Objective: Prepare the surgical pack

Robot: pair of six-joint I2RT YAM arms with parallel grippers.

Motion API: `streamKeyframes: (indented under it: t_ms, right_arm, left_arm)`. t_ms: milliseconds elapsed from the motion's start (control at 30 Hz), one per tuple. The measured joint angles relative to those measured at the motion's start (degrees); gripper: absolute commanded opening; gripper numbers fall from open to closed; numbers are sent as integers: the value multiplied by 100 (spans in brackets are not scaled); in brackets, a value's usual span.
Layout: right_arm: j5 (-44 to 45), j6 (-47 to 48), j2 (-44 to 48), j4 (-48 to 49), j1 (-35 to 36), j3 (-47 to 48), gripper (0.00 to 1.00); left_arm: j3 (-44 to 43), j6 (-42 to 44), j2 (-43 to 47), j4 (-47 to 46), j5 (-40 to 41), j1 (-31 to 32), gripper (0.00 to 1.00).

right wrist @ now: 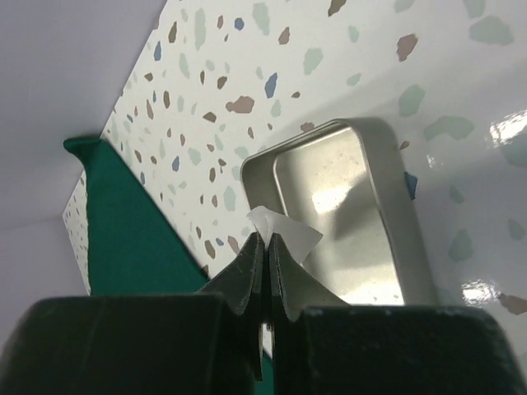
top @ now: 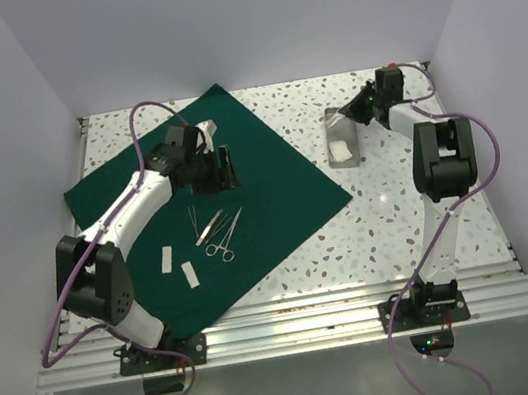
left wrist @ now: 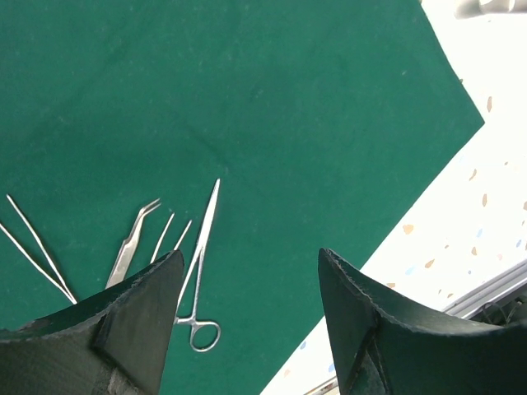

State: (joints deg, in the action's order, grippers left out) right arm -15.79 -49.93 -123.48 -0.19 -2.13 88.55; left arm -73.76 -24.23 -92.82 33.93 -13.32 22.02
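Green cloth [top: 271, 176] is laid flat as a diamond, left of centre in the top view, with one corner reaching the back edge. Steel instruments [top: 217, 231] are grouped on the cloth's lower middle, side by side. In the left wrist view they are seen at lower left: a ring-handled clamp [left wrist: 198, 280], bent-tip forceps [left wrist: 132, 243] and thin tweezers [left wrist: 33, 247]. Two small white pads [top: 168, 259] [top: 191, 274] are set flat on the cloth, lower left of the instruments and apart from them.

Metal tray [right wrist: 329, 197] is placed off the cloth on the speckled table [top: 396, 196], right of centre in the top view, near the cloth's right corner. A white patch [top: 340, 150] is seen at the tray's lower end; it is not the pinched piece.

Left gripper [left wrist: 251, 255] is held over the cloth, just above the instruments in the top view. Its jaws are spread wide and nothing is held between them.

Right gripper [right wrist: 268, 239] is positioned at the tray. Its fingers are pressed together, and a thin white pad [right wrist: 288, 233] is pinched by its edge at their tips.
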Motion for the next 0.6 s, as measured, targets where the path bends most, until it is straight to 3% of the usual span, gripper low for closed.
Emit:
streamKeyframes:
  t_ms: [267,600]
  right_arm:
    - [-114,275,-511,7,-212,446,2]
    - [-382,883,-555,-175,-210,339,5]
  left_arm:
    - [79,-2,-140,4,-52,-46,70]
    - [79,-2,-208,2,-87,-63,70]
